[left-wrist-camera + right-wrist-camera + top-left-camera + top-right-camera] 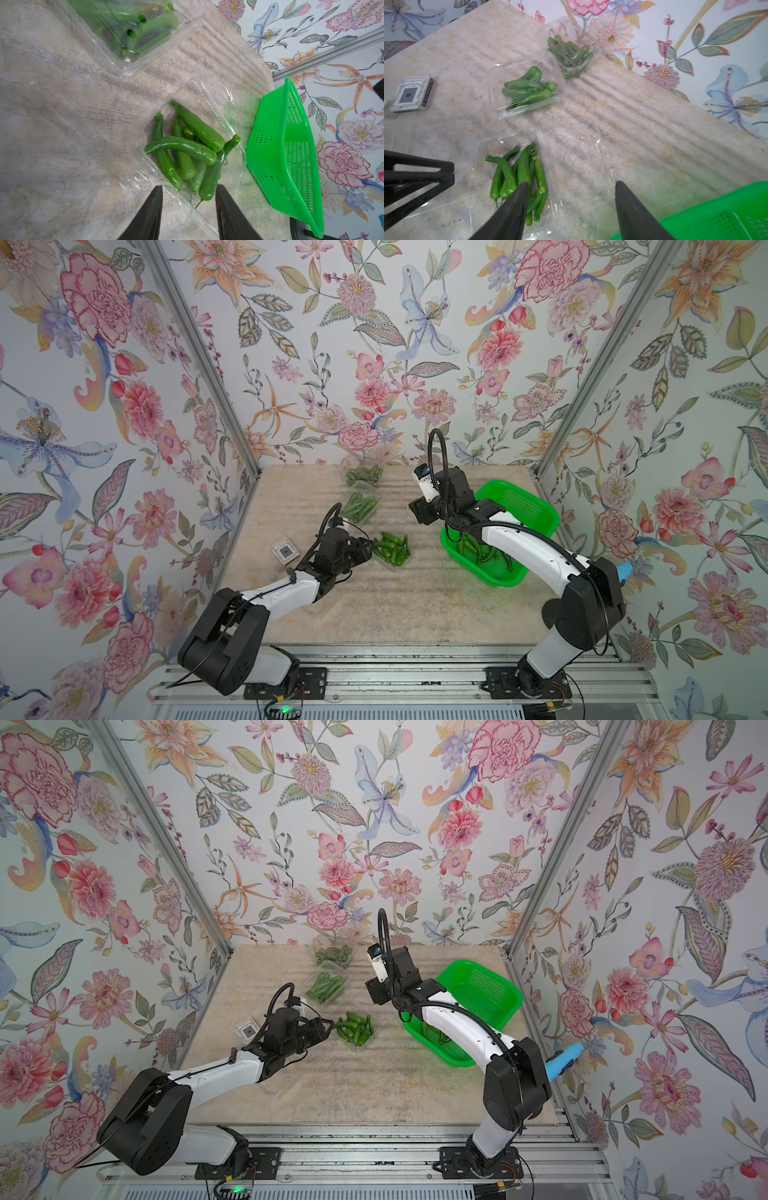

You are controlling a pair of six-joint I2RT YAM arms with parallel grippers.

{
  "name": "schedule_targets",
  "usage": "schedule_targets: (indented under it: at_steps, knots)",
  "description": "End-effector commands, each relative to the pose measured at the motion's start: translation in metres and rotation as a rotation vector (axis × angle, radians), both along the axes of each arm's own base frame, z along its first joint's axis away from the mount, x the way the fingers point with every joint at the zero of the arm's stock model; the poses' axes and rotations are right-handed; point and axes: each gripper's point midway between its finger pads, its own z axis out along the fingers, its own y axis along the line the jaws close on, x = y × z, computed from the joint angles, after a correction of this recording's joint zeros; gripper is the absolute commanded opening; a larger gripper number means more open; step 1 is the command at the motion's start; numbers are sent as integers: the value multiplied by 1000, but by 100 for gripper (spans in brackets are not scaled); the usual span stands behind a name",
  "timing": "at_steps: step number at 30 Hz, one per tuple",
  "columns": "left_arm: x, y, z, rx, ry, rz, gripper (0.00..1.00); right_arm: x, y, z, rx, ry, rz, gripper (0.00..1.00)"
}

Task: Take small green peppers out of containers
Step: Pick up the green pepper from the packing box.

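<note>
Several small green peppers [390, 548] [182, 149] lie in an open clear container [232, 104] at the middle of the table. My left gripper [189, 186] [368, 549] is open at that container's near rim, with nothing between its fingers [152, 207]. My right gripper [571, 182] [417, 510] hangs open and empty above the flipped-out lid [581, 149], beside the peppers [517, 178]. Two more containers hold peppers, one in the middle [527, 91] [358, 506] and one by the back wall [571, 54] [365, 475]. In both top views the grippers face each other across the open container [355, 1029].
A bright green perforated basket [552, 518] [280, 155] [716, 218] stands at the right under my right forearm, with a few peppers [484, 551] in it. A small flat boxed card [284, 551] [413, 94] lies at the left, by my left wrist. Wallpapered walls enclose three sides.
</note>
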Motion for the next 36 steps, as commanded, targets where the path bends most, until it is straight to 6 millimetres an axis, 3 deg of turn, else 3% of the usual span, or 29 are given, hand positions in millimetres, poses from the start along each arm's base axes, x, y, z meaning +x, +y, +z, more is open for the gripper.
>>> schedule_targets:
  at_steps: [1,8,15,28,36]
  knots:
    - [0,8,4,13,-7,19,46,-40,35,-54,-78,128,191,62]
    - [-2,9,3,21,-4,14,46,-57,72,-93,-178,173,288,45]
    - [-6,15,5,24,-8,20,46,-50,89,-123,-235,201,316,42]
    - [-7,28,10,22,-22,40,46,-41,87,-169,-317,259,298,39]
    - [-7,29,11,18,-28,43,46,-39,82,-177,-360,261,288,36]
